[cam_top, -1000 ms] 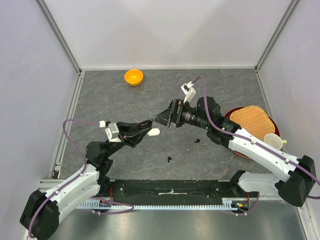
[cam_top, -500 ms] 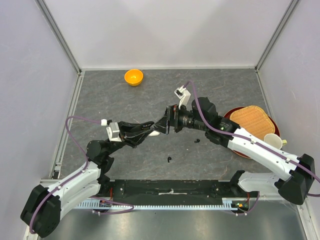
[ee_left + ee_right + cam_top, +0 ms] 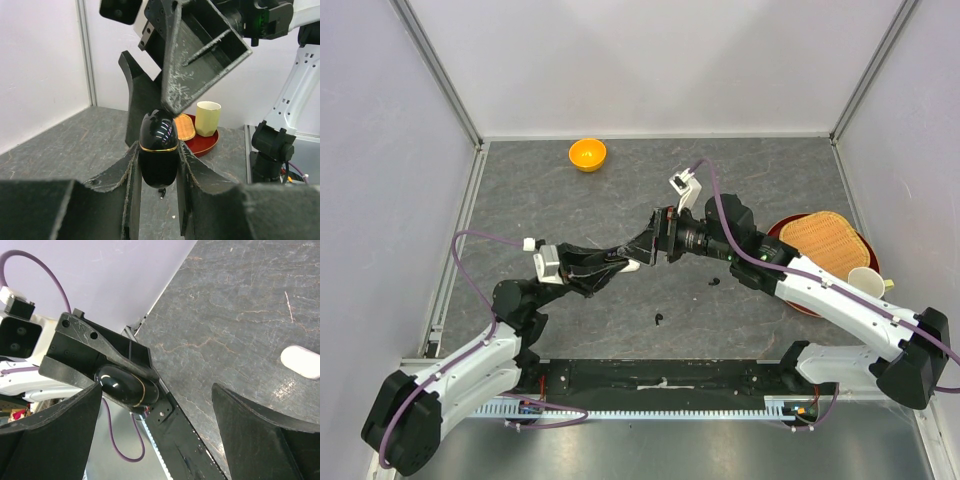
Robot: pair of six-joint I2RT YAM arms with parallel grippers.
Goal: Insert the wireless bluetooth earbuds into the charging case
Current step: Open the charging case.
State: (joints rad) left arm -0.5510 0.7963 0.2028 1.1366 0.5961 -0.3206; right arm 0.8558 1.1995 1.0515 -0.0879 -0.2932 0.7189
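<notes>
From my station I saw the left gripper (image 3: 617,260) pinching the charging case (image 3: 158,152), clear of the table (image 3: 550,210) near its middle. In the left wrist view the glossy black case stood on end between the two left fingers (image 3: 120,175), which pressed on its sides, and a thin gold band ran round it above their tips. The right gripper (image 3: 648,243) was just beside the left one, the two meeting nose to nose. Its fingers were spread wide: in its own wrist view the case was right at the left-hand finger's tip, with open space only on its right. From the left wrist, one right finger (image 3: 200,55) hung over the case with its tip at the case's top, though I could not tell whether it touched. A black earbud (image 3: 660,320) lay on the table nearer the arm bases, and a second black earbud (image 3: 713,282) lay to the right of it, under the right arm. A white rounded piece (image 3: 302,361) rested on the table close below the grippers. An orange bowl (image 3: 587,154) sat by the far edge. At the right a red plate (image 3: 205,146) carried a woven mat (image 3: 825,240) and a pale cup (image 3: 207,118).
</notes>
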